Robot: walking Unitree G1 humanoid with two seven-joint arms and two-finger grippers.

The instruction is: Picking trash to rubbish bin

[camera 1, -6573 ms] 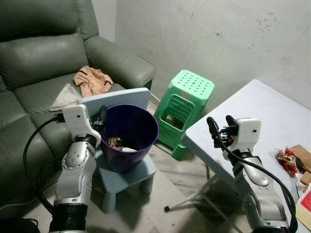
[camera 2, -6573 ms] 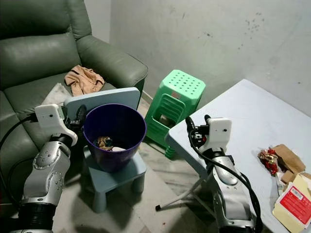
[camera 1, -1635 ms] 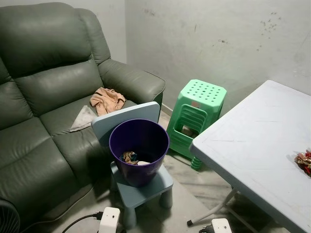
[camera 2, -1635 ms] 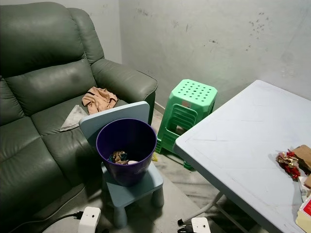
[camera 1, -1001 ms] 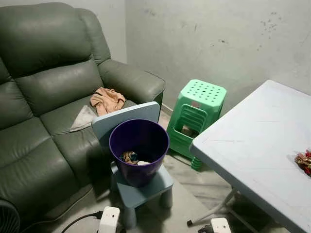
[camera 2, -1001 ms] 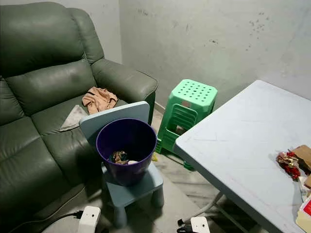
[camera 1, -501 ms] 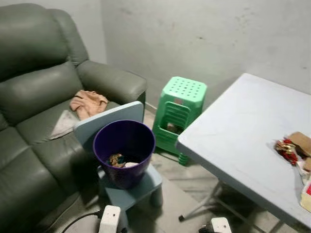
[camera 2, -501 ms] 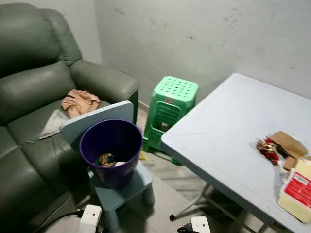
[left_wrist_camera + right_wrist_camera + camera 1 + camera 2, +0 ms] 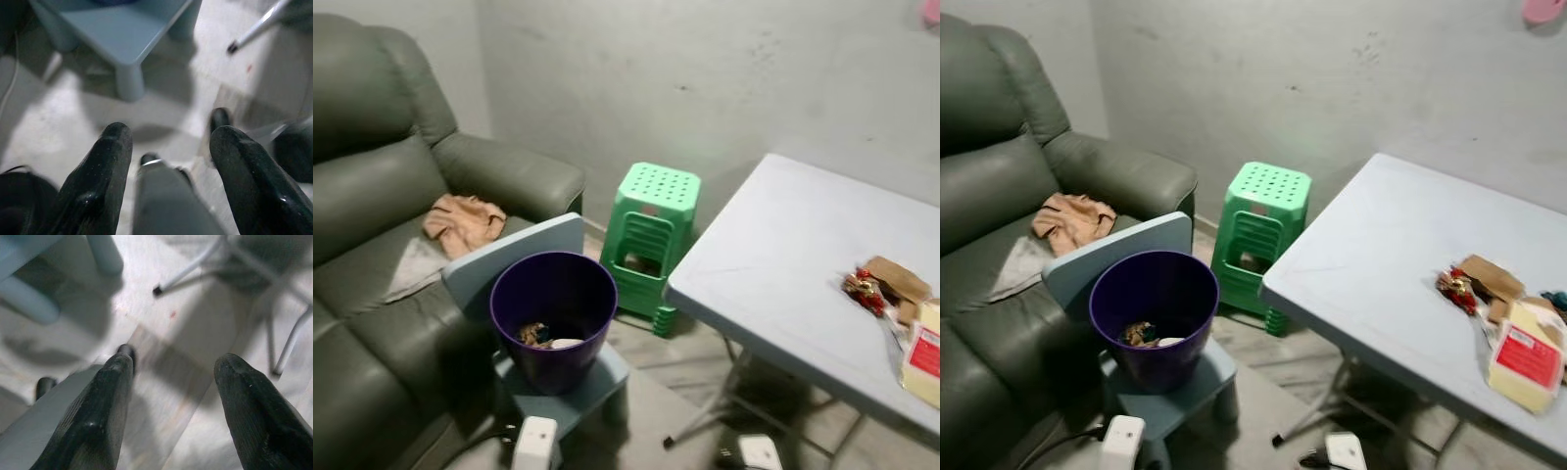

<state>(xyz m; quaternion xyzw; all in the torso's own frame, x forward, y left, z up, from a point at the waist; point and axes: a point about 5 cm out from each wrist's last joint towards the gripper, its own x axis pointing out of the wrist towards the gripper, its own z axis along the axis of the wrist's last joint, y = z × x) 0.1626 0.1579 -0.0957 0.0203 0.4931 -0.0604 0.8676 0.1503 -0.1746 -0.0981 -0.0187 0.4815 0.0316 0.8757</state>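
Both arms hung low with nothing held. The left tool (image 9: 166,147) pointed down at the pale floor (image 9: 58,122), its two black fingers spread wide, with a leg of the small blue chair (image 9: 129,81) just ahead of it. The right tool (image 9: 171,377) also had its fingers wide apart, pointing at the floor near the metal legs of the worktop (image 9: 195,267).

The trash lay on the pale blue worktop (image 9: 1381,264), up and to the right of both tools and well apart from them. A crinkled red wrapper (image 9: 1454,287) lay touching a flat brown paper piece (image 9: 1491,276); just beside them sat a yellow packet with a red label (image 9: 1525,367), its long axis running roughly toward the robot. These pieces looked light and thin; the wrapper looked crumpled and glossy, the paper matte, the packet smooth and boxy.

The purple rubbish bin (image 9: 1153,318), a round smooth plastic tub, stood on the blue chair, above and forward of the left tool. Some scraps already lay in its bottom. Behind it were a green perforated plastic stool (image 9: 1263,230) and a dark green leather sofa (image 9: 999,196) carrying a tan cloth (image 9: 1072,217).

The right tool was judged the nearer to the trash, the left the nearer to the bin. The coming move appeared to call for raising the right tool up and rightward over the worktop edge.
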